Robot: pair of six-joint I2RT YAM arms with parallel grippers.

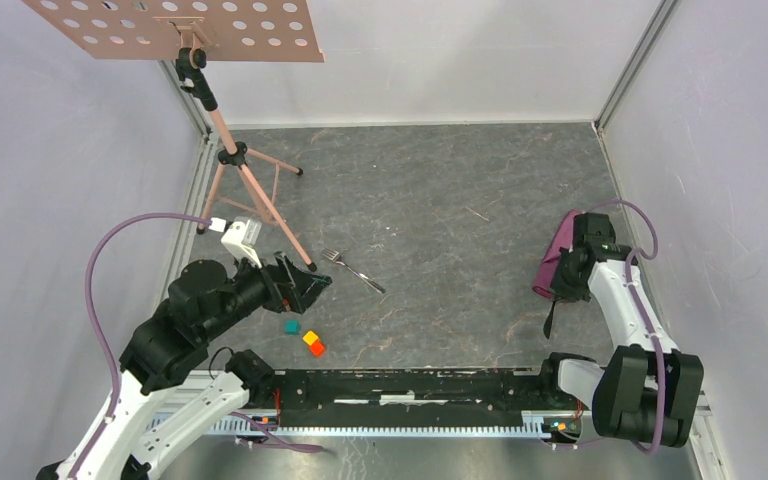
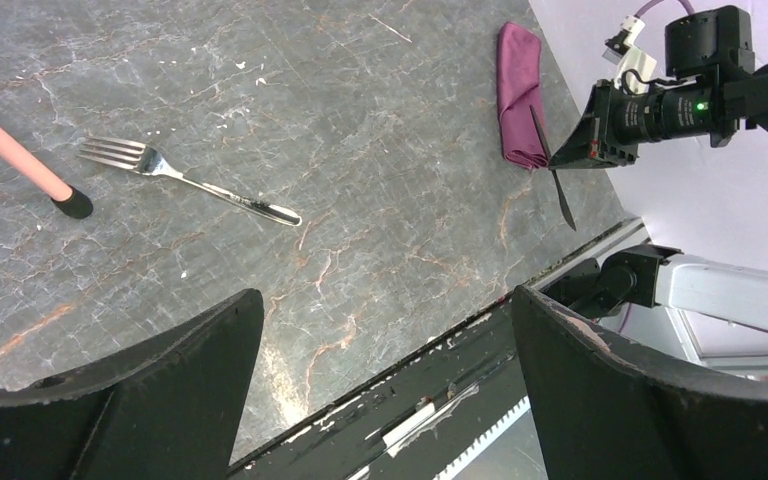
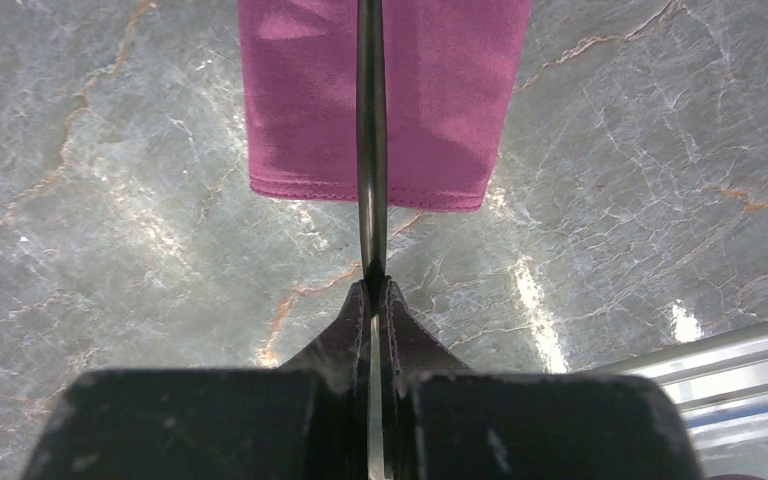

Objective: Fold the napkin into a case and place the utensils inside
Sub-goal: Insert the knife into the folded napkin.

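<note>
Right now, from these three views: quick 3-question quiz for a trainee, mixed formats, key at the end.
1. True or false: the silver-tined metal fork lies flat on the grey marbled table, clear of the open left gripper.
2. What does the right gripper clamp? A) the fork B) the slim dark knife C) the small teal block
3. Fill in: the folded plum-purple cloth napkin lies on the robot's ___ side of the table.

Key: 1 true; 2 B; 3 right.
</note>
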